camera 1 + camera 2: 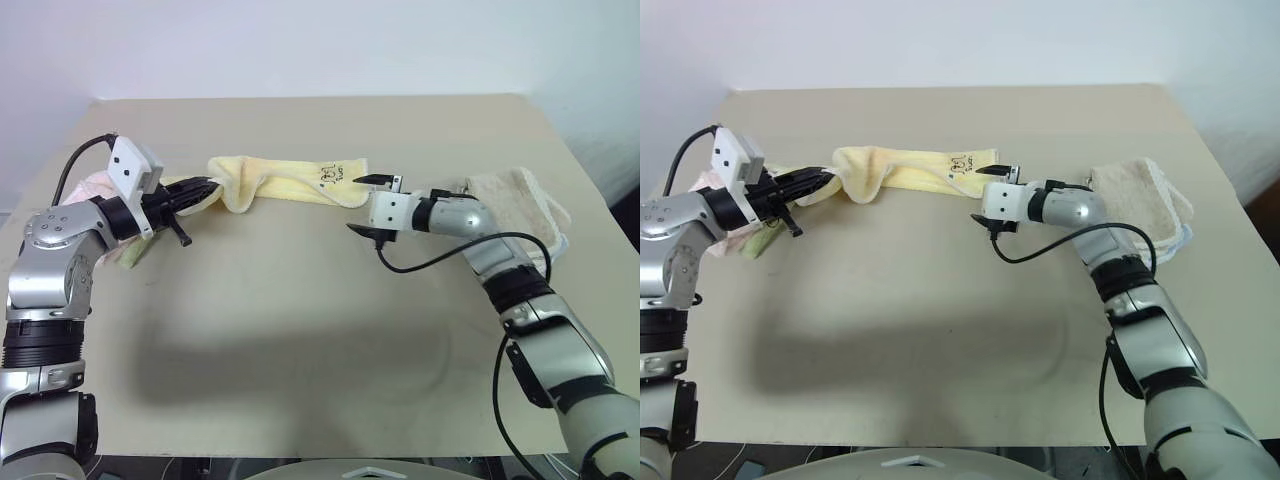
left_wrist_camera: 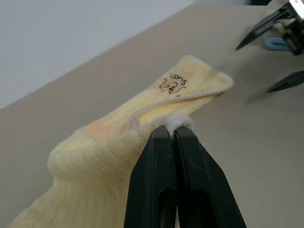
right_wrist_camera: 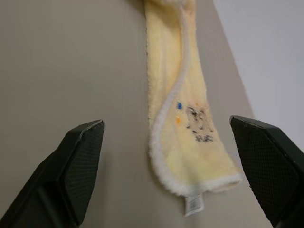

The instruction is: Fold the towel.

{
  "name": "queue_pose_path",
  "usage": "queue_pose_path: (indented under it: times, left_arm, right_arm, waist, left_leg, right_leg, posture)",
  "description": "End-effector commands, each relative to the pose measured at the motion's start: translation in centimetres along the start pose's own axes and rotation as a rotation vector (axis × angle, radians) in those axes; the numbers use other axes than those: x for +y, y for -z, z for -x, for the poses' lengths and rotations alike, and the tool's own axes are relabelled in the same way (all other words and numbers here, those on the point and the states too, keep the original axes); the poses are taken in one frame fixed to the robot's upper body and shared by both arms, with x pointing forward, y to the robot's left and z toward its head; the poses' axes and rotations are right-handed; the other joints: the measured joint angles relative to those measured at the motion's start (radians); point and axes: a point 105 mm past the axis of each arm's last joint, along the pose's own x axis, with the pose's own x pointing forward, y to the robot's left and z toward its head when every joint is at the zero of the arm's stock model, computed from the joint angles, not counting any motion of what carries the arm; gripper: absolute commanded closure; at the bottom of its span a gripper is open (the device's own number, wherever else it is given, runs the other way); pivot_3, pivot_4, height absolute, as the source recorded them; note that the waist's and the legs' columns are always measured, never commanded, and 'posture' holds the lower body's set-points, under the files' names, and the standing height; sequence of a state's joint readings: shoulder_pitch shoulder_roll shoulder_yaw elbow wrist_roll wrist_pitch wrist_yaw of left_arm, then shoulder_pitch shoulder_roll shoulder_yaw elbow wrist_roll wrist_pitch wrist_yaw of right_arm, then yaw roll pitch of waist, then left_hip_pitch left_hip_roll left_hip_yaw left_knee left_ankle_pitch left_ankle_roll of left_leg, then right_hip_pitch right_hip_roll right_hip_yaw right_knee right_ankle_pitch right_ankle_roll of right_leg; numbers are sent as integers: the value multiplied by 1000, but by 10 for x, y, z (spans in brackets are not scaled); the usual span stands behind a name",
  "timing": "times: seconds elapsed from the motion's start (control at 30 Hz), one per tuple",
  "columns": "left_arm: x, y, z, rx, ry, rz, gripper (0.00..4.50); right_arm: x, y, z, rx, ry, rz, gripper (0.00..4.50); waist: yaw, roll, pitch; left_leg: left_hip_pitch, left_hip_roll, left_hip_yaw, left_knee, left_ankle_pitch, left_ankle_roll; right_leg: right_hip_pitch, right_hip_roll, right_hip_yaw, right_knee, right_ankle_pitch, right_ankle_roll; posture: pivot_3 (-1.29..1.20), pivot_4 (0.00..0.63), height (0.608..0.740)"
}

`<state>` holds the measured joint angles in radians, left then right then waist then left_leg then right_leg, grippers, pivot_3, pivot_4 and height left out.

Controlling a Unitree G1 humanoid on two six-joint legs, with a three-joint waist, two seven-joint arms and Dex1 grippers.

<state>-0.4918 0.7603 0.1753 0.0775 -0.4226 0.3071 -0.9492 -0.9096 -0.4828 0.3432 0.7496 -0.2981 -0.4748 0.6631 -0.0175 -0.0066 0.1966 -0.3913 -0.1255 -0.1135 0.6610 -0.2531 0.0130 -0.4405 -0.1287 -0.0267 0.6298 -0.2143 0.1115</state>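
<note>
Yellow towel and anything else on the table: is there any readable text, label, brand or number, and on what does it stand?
Dark print on the towel, near its free end: small handwritten-looking marks beside a little drawing, too small and blurred to read with confidence.
White tag at the towel's end edge: no legible text.
Beige towel and pink towel: no text visible.
Nothing else carries readable writing.

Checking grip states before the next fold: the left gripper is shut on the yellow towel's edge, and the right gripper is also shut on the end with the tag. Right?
Not quite. The left gripper is shut on the yellow towel, but the right gripper is open, its fingers spread on either side of the tagged end without touching it, as the right wrist view shows.
</note>
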Motion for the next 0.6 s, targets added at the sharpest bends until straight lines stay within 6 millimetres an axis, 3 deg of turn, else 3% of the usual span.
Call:
queue_pose_path:
  times: [0.03,0.37,0.47,0.6]
  left_arm:
    - [-4,-10,0,-27,0,-28,4500]
    - [-7,-10,1,-31,-11,-19,4500]
    - [-6,-11,1,-32,-14,-22,4500]
    - [-6,-12,0,-33,-11,-22,4500]
  right_arm:
    - [-16,1,-10,28,75,75,21]
    - [-15,19,-17,112,97,112,21]
    - [-15,20,-16,108,97,108,588]
    - [-13,20,-15,100,95,107,1980]
  waist:
    - [0,0,0]
    - [-3,0,0]
    - [-4,0,0]
    - [-5,0,0]
  left_leg:
    - [0,1,0,0,0,0]
    - [0,2,0,-7,3,-5]
    - [1,3,0,-10,5,-7]
    - [2,7,0,-12,6,-9]
  right_leg:
    - [0,1,0,0,0,0]
    - [-3,3,2,0,2,-3]
    - [-4,4,2,0,2,-3]
    - [-4,7,2,0,3,-5]
  posture:
    - [0,150,731]
    - [0,150,731]
    - [0,150,731]
    - [0,150,731]
